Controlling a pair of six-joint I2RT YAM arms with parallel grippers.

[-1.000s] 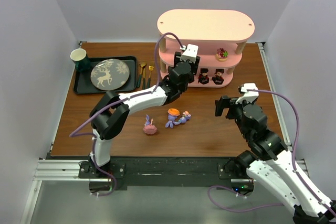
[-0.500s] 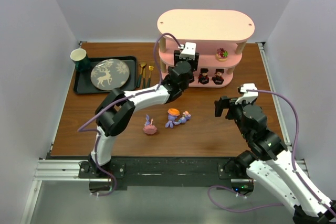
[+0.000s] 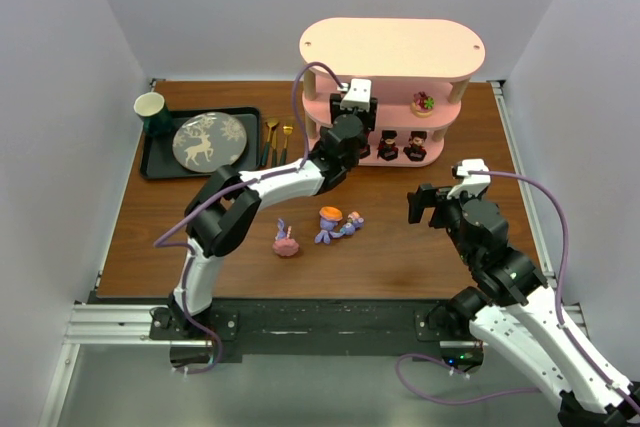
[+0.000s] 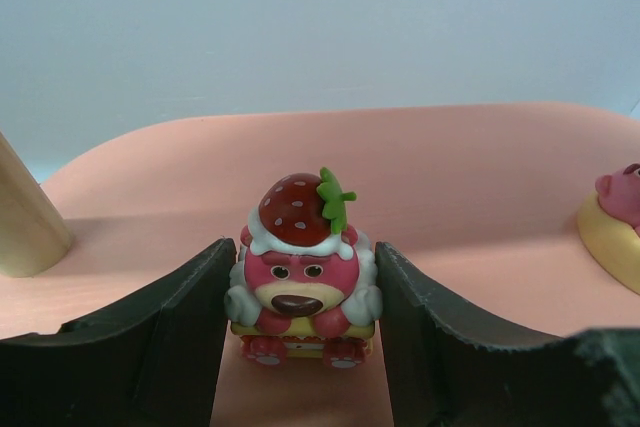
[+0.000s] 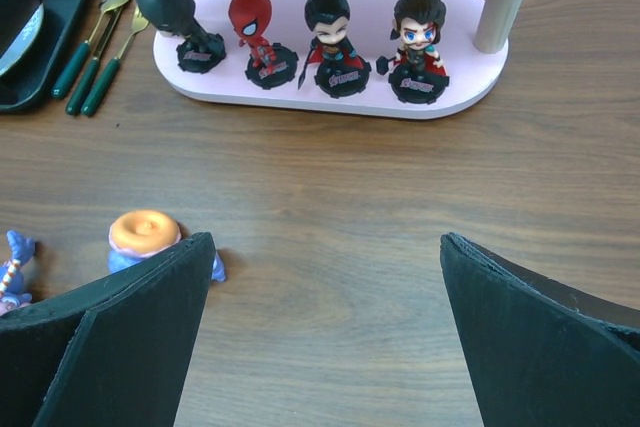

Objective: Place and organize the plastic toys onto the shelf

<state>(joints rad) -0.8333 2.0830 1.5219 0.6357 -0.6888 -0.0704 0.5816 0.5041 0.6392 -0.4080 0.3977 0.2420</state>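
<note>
My left gripper (image 3: 357, 110) reaches into the middle tier of the pink shelf (image 3: 392, 47). It is shut on a pink bear toy with a strawberry on its head (image 4: 300, 277), whose feet are at the tier's floor (image 4: 450, 177). Another pink toy (image 4: 620, 217) sits further right on that tier. Several dark figurines (image 5: 335, 37) stand in a row on the bottom tier. A small pink toy (image 3: 287, 242) and purple bunny toys (image 3: 335, 222) lie on the table. My right gripper (image 3: 425, 205) hovers open over the bare wood, right of an orange-topped bunny (image 5: 145, 232).
A black tray (image 3: 160, 169) with a patterned plate and a green cup (image 3: 150, 107) sits at the back left. Gold spoons (image 3: 278, 137) lie between the tray and the shelf. White walls close in the table on three sides.
My left gripper has pushed a little further back toward the shelf's middle tier with the bear toy. The right arm has not moved.
</note>
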